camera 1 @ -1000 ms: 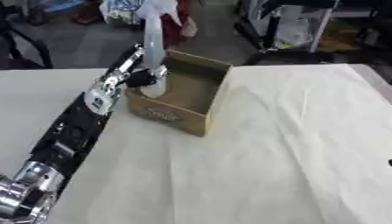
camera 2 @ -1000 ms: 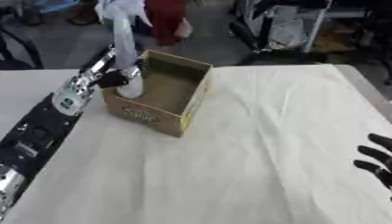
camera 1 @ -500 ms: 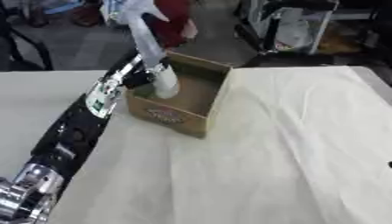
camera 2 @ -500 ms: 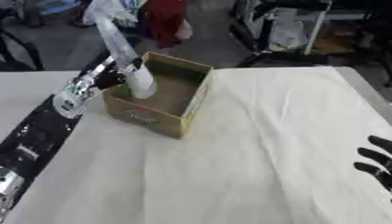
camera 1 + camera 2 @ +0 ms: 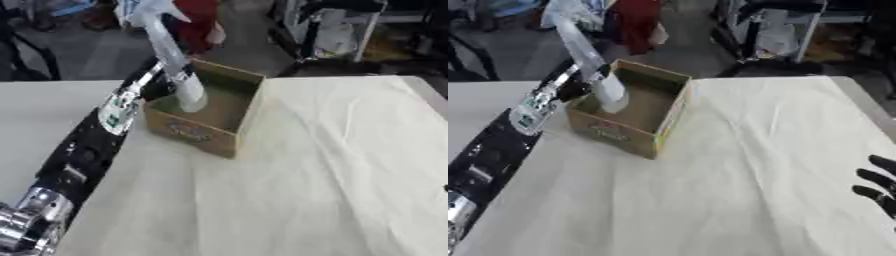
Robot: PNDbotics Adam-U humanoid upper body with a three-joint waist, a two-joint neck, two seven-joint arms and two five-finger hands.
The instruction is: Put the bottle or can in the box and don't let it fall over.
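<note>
- The spray bottle [image 5: 175,70] is held by the left hand [image 5: 157,85], fingers apparently curled round its lower body (blurry, so not certain).
- Its base is already inside the cardboard box [image 5: 210,132], by the left wall.
- Its long axis is tilted, nozzle leaning up-left.
- The right hand [image 5: 878,192] is parked open at the lower-right edge, well apart.

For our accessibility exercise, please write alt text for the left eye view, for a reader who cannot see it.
The robot's left hand holds a pale spray bottle, tilted, with its base inside an open cardboard box on a cream tablecloth. The black arm reaches in from the lower left.
</note>
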